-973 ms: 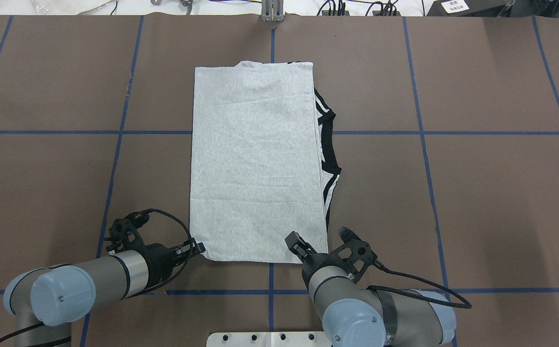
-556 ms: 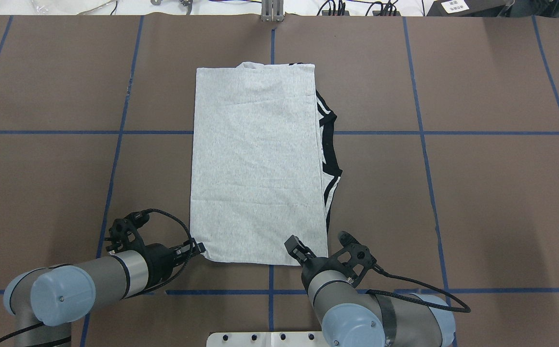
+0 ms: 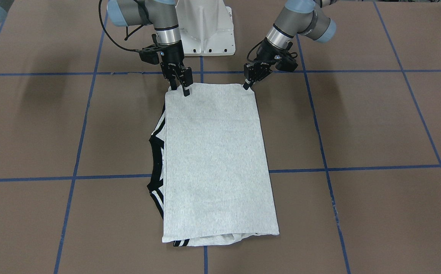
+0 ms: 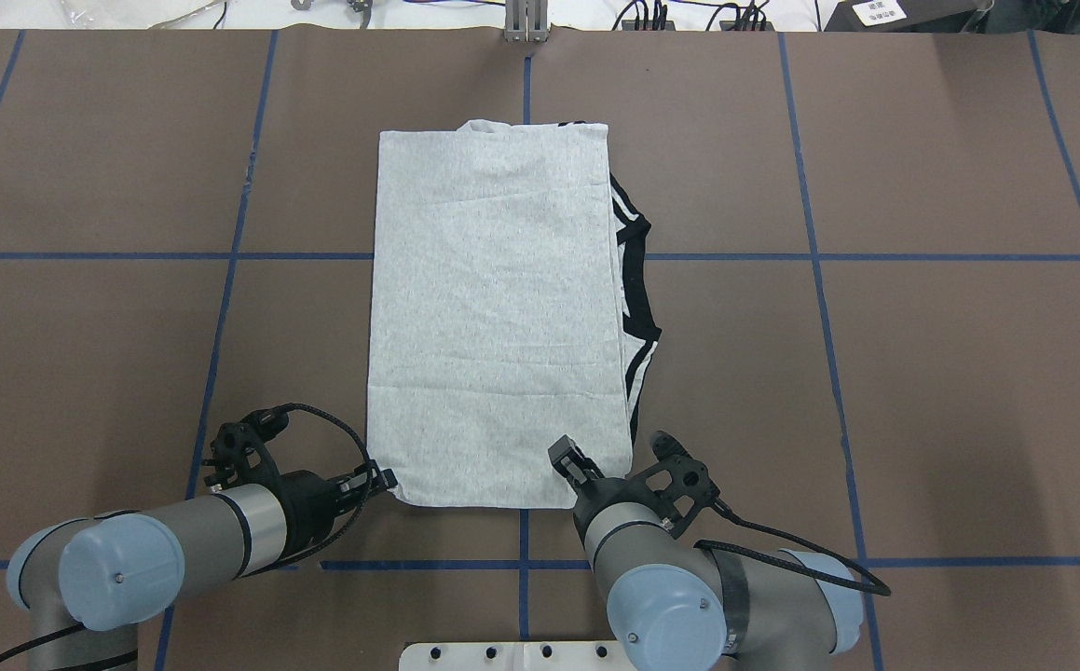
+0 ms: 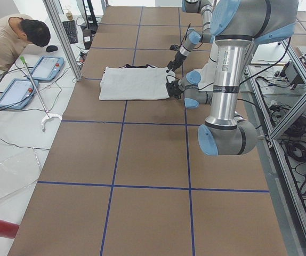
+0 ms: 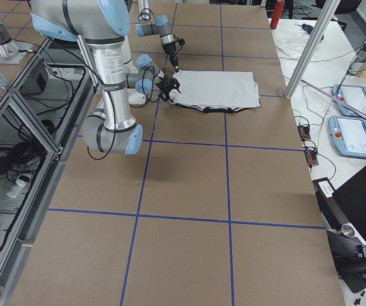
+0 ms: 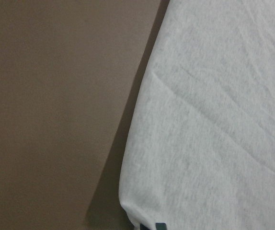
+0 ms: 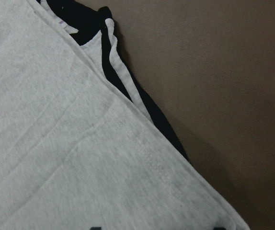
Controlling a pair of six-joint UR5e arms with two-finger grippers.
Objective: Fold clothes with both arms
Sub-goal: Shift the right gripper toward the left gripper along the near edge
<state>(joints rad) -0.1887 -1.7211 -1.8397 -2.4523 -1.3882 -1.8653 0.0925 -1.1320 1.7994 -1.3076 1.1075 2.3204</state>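
Observation:
The light grey T-shirt [image 4: 493,317] lies folded into a long rectangle on the brown table, its black striped trim [image 4: 635,280] sticking out along the right side. My left gripper [image 4: 383,482] sits at the near left corner and looks shut on that corner [image 3: 247,84]. My right gripper [image 4: 566,463] is open over the near edge, towards the right corner [image 3: 179,90]. In the right wrist view, grey cloth [image 8: 56,158] fills the space between the spread fingertips. The printed front is hidden.
The white pedestal [image 3: 205,30] stands just in front of the shirt's near edge, between the arms. Blue tape lines [image 4: 223,308] grid the table. A person [image 5: 14,34] sits by control pendants [image 5: 46,66] at the far side, beyond a metal frame post [image 5: 62,32].
My right gripper has slid forward and slightly left, further onto the shirt's near edge. The left gripper and the shirt have stayed put.

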